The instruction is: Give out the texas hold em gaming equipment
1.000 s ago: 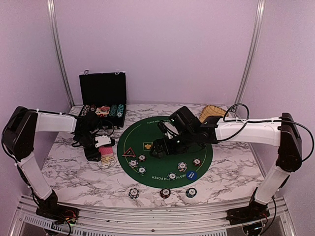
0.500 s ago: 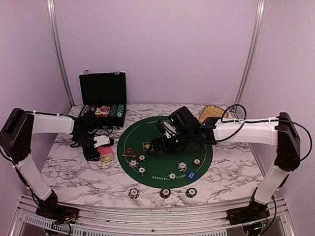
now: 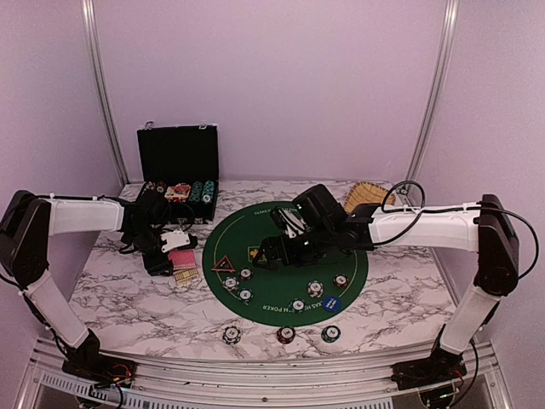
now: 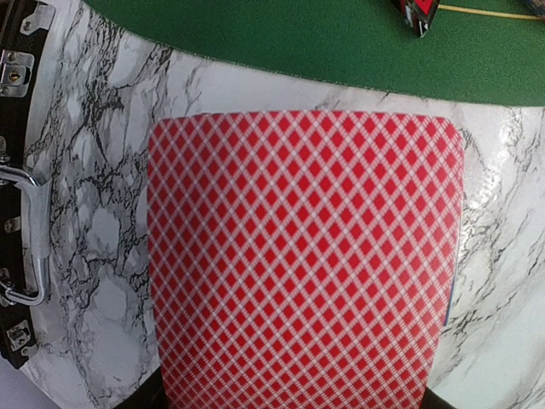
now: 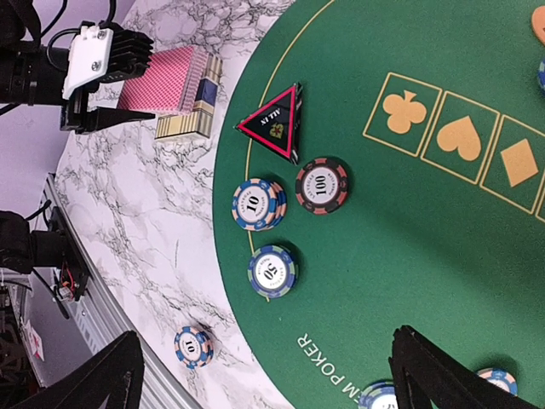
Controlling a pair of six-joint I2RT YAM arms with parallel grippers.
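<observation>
Left arm has risen slightly; left fingers (image 5: 128, 43) clenched on a red-backed card (image 4: 306, 256) over the marble counter (image 4: 94, 230). Right fingers (image 5: 111, 379) released, spread above the green mat (image 5: 409, 256).

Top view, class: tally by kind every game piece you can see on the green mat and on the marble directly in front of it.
Chip piles on the green mat: 6
Chip piles on the marble: 3
Blue round button: 1
Triangle marker: 1
Total: 11
The right arm hides part of the mat.
</observation>
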